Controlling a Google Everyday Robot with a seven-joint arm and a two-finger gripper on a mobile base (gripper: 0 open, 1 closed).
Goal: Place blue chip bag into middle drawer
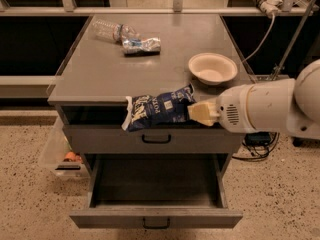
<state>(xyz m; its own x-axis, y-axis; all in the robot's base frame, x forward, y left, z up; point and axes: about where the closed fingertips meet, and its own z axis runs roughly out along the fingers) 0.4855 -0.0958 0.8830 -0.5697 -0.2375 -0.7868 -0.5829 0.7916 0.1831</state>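
The blue chip bag (156, 110) hangs crosswise in the air in front of the cabinet's top front edge, its pale sealed end pointing left. My gripper (199, 112) is shut on the bag's right end, with the white arm reaching in from the right. The middle drawer (155, 217) is pulled open below the bag. It is grey, its inside looks empty, and a small black handle sits on its front panel. The identical handled drawer (156, 139) above it is closed, just behind and below the bag.
A cream bowl (212, 68) stands on the cabinet top (100, 79) at the right. A clear plastic bottle (110, 30) and a crumpled silvery wrapper (141, 45) lie at the back. A clear plastic bin (60, 156) sits on the floor at left. Cables (260, 139) lie at right.
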